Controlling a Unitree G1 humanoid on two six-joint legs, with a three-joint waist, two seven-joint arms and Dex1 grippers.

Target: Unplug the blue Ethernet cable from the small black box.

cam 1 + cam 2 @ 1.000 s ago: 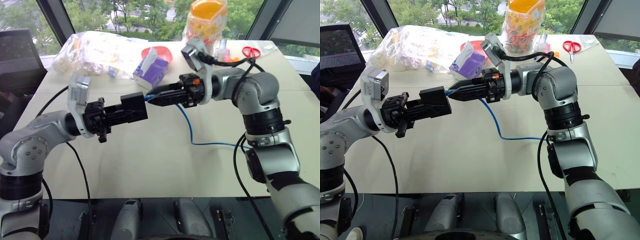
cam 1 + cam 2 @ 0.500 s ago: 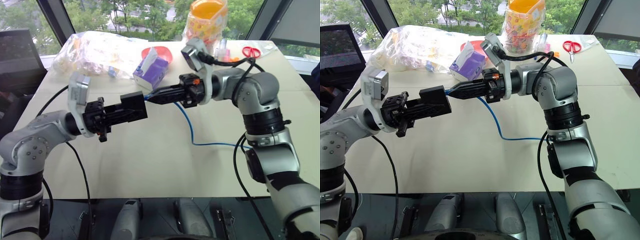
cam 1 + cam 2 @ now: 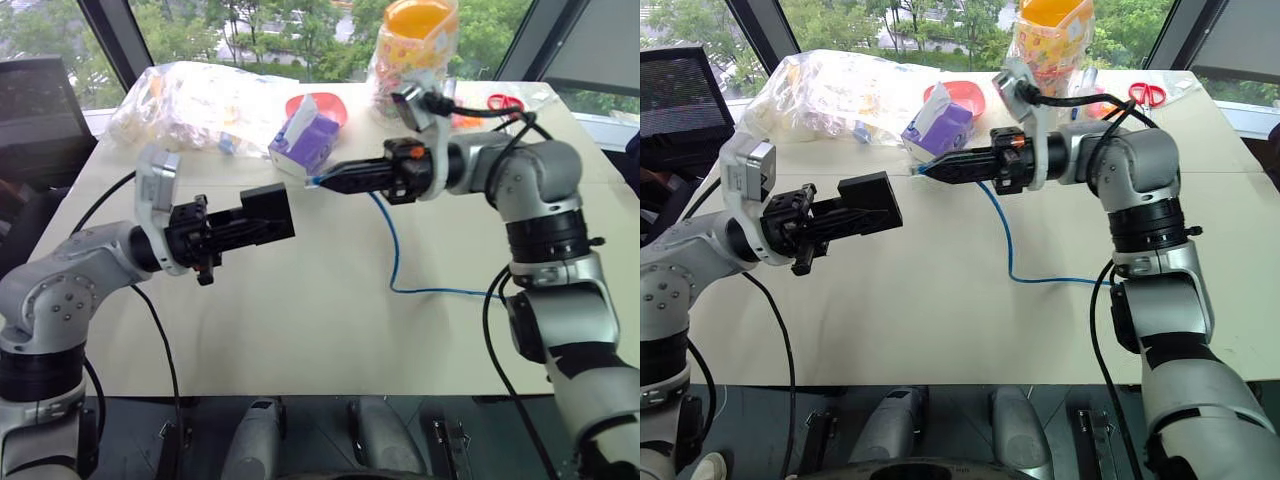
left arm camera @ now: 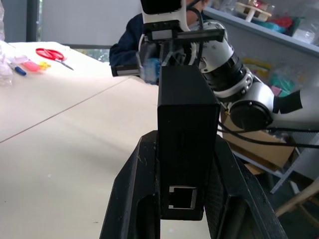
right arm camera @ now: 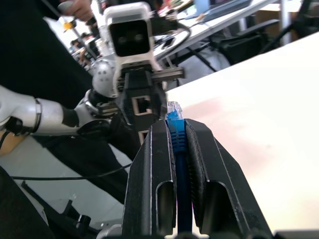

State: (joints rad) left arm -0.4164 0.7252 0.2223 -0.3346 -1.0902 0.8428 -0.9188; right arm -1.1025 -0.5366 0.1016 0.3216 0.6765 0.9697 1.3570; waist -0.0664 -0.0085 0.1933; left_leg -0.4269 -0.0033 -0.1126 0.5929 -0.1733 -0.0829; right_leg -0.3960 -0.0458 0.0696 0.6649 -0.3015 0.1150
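A cluttered table [image 3: 300,330] by a window is seen. The box [image 3: 266,213] is pinched in the left gripper [image 3: 272,217] above it; the cable [image 3: 392,250] is clamped near its plug in the right gripper [image 3: 322,181], clear of the box, trailing onto the table. The slack could be snagged if the arm swings wide. The empty port is shown in the right wrist view, not from the head.

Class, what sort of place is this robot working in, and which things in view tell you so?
Probably a robotics lab or workshop: a cluttered pale work table by large windows, red-handled scissors, and crowded storage shelves behind.
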